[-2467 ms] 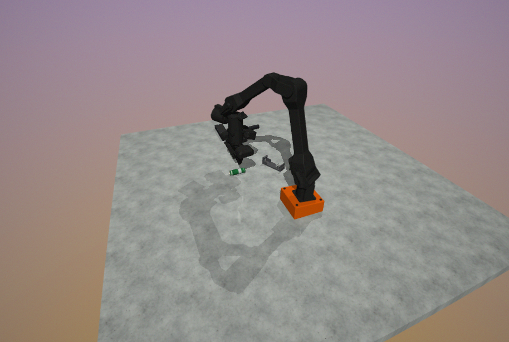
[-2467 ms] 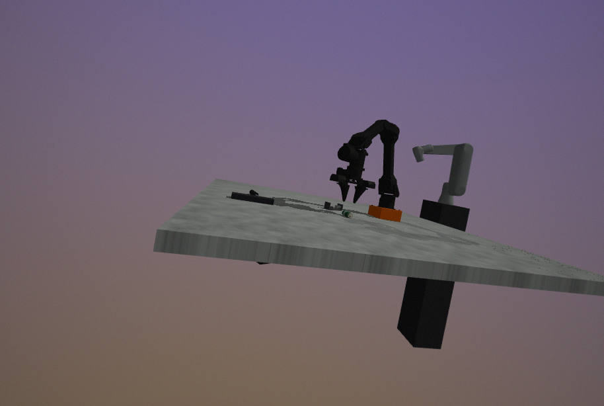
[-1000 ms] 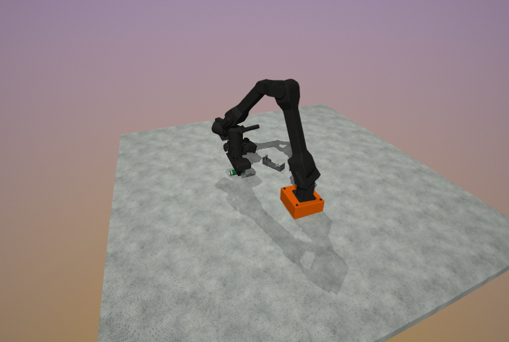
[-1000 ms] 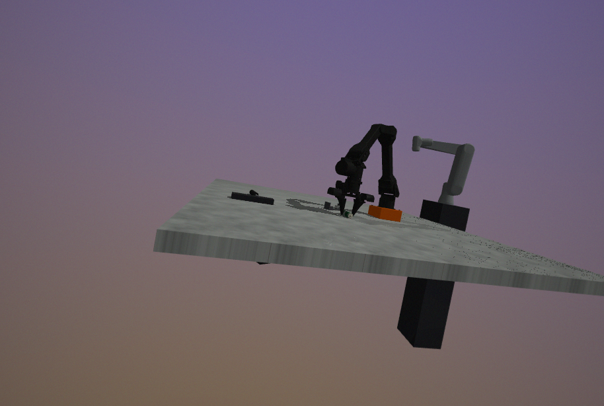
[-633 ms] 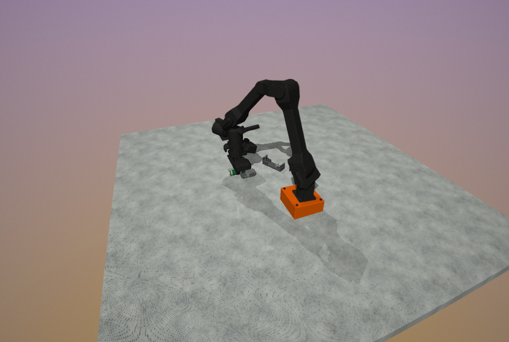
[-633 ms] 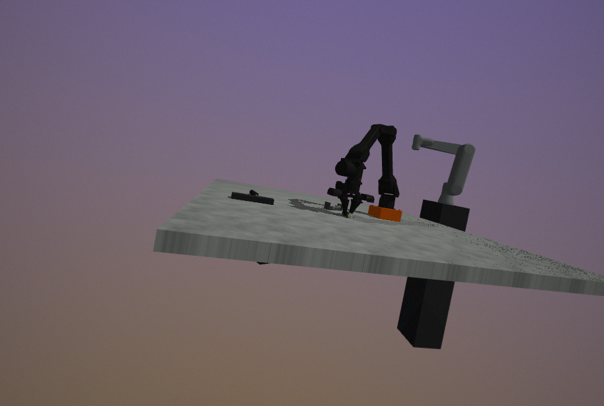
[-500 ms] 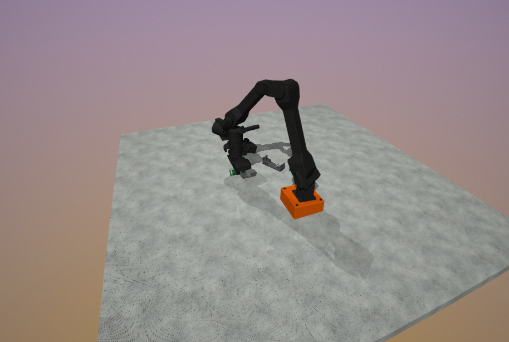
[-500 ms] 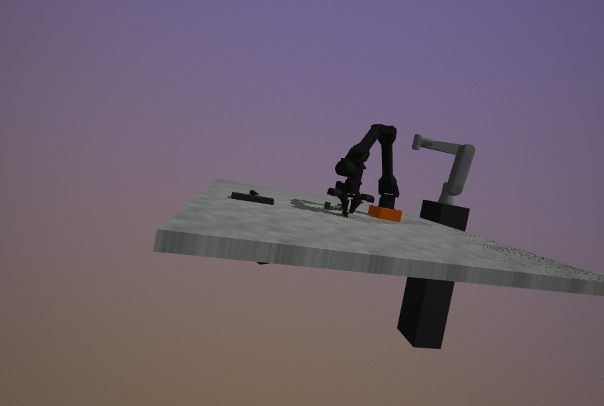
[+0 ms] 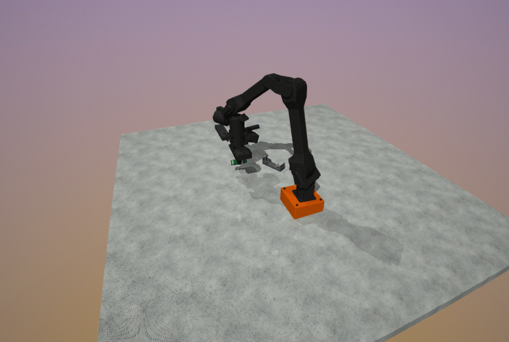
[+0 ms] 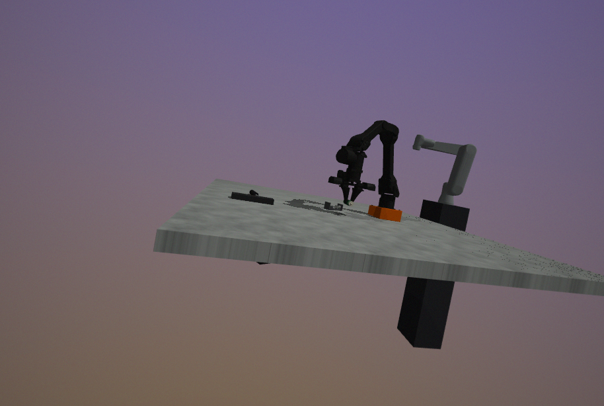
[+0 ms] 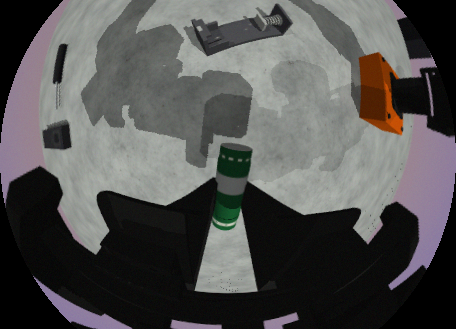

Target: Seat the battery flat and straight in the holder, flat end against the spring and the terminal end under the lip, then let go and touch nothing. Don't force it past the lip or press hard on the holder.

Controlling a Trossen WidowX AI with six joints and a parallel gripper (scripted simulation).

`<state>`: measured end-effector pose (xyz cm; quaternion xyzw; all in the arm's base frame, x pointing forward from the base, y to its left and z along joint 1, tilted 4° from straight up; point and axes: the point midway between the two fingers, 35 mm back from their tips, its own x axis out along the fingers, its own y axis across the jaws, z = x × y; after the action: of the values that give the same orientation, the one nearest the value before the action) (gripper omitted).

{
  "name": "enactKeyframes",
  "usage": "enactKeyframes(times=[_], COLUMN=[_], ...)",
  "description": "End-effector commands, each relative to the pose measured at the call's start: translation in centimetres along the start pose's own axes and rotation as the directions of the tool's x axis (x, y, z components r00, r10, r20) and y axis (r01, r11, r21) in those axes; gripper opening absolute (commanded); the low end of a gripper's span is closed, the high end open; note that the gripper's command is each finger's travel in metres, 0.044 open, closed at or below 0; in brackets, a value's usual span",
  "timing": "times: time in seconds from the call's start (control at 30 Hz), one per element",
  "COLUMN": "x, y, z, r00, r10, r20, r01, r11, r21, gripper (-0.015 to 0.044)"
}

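Green battery [image 9: 234, 162] [image 10: 348, 203] [image 11: 232, 184] gripped, holder unfilled

Pickup looks done — seating and release remain. Off to 1 side of the holder [image 9: 273, 164] [image 10: 333, 206] [image 11: 237, 35], and apart from it, the battery sits between the gripper's [image 9: 241, 161] [image 10: 349, 202] [image 11: 230, 187] 2 fingers, which stand partly closed and clamp its sides. Spring [image 11: 273, 20] and lip await contact — both ends, by my reading.

Battery [image 9: 234, 162] [image 10: 348, 202] [image 11: 231, 184]: green, grey-banded, in tool [image 9: 239, 160] [image 10: 349, 200] [image 11: 228, 184] | Holder [image 9: 273, 164] [image 10: 333, 206] [image 11: 240, 33]: dark grey, on table, unfilled, spring [image 11: 273, 20] exposed

Wrist view: holder [image 9: 273, 164] [image 10: 333, 206] [image 11: 240, 34] lying left of base [image 9: 302, 209] [image 10: 385, 213] [image 11: 373, 89]; battery [image 9: 234, 162] [image 10: 349, 203] [image 11: 232, 184] sitting between gripper [image 9: 240, 161] [image 10: 348, 202] [image 11: 228, 184] fingers, outside holder.
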<state>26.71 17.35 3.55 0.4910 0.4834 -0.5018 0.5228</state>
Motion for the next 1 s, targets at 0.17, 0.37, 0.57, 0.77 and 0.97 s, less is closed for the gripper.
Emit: enactKeyframes(times=[0.17,0.37,0.57,0.77,0.97], x=[-1.5,-2.2,-2.8,-2.8,-2.4], y=[1.4,1.3,0.6,0.5,0.6], z=[6.7,11.3,15.5,15.9,15.8], r00=[1.0,1.0,1.0,1.0,1.0], r10=[0.002,0.001,-0.003,-0.005,0.011], r20=[0.002,0.006,0.009,0.008,-0.006], r01=[-0.003,-0.005,-0.006,-0.004,0.0], r11=[0.917,0.763,0.552,0.527,0.533], r21=[0.399,0.646,0.834,0.85,0.846], gripper=[0.0069,0.0069,0.0069,0.0069,0.0069])
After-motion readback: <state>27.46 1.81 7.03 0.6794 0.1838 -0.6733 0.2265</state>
